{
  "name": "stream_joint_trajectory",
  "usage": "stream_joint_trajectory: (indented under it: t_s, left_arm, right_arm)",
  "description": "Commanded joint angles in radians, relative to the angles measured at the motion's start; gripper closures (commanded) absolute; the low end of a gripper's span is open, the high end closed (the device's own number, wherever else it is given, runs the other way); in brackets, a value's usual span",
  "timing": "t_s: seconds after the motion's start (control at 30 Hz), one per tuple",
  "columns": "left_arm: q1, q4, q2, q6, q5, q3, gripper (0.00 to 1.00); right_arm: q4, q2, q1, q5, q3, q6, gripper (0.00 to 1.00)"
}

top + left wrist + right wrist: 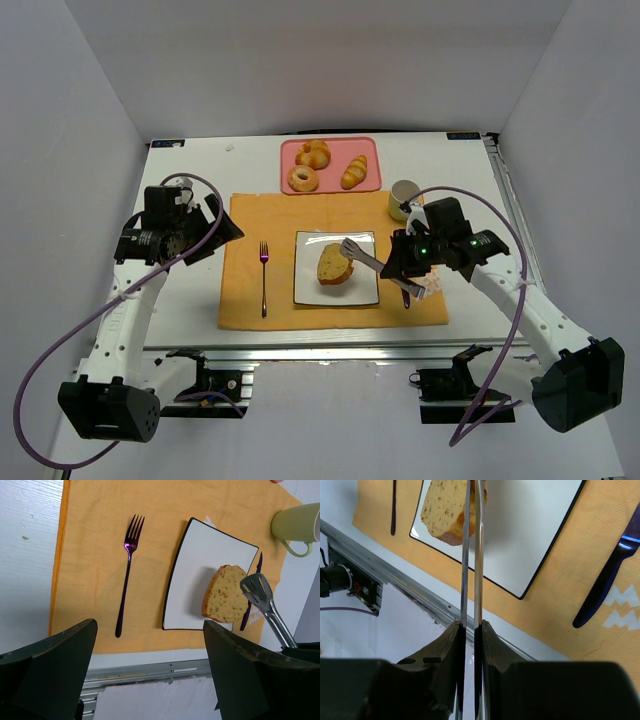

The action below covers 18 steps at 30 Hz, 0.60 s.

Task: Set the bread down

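The bread (335, 264) (225, 595) (445, 510), a tan slice with a brown crust, is held just above the white square plate (310, 285) (195, 570) (530, 530). My right gripper (402, 266) (471, 625) is shut on a pair of metal tongs (362, 255) (265, 605) (472, 555), whose arms are squeezed close together. The tongs' head holds the bread at its right edge. My left gripper (225, 232) (150, 624) hovers open left of the mat, holding nothing.
An orange mat (240, 290) (90, 555) carries the plate, a purple fork (264, 275) (127, 575) and a purple knife (405, 297) (610, 575). A green mug (404, 196) (297, 525) stands at the mat's far right. A pink tray (372, 145) behind holds a donut (302, 178) and croissant (354, 172).
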Motion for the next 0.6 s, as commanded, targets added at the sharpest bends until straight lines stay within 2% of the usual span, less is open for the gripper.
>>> stream_joint_trajectory:
  t_s: [0.0,0.17,0.3,0.37,0.47,0.53,0.57]
  left_arm:
    - [-0.006,0.005,-0.03,-0.008,0.017,-0.007,0.02]
    - [-0.006,0.001,-0.036,-0.008,0.017,-0.01,0.02]
    - [-0.006,0.001,-0.039,-0.01,0.017,-0.015,0.02]
    - [-0.006,0.001,-0.039,-0.01,0.017,-0.015,0.02]
    - [-0.006,0.002,-0.039,-0.01,0.014,-0.015,0.02]
    - [-0.006,0.004,-0.036,-0.011,0.013,-0.013,0.02]
    - [-0.006,0.005,-0.033,-0.011,0.014,-0.012,0.02]
  right_arm:
    - [0.102,-0.01,0.013,-0.022,-0.032,0.012,1.0]
    - [0.116,0.002,0.017,0.03,-0.064,0.001,0.91]
    - [0.11,0.019,0.019,0.046,-0.072,-0.004,0.79]
    - [0.107,0.021,0.022,0.055,-0.07,-0.007,0.7]
    - [0.102,0.018,0.022,0.063,-0.064,-0.007,0.67]
    - [0.097,0.018,0.022,0.064,-0.052,-0.008,0.57]
    - [0.093,0.018,0.022,0.069,-0.047,-0.007,0.55]
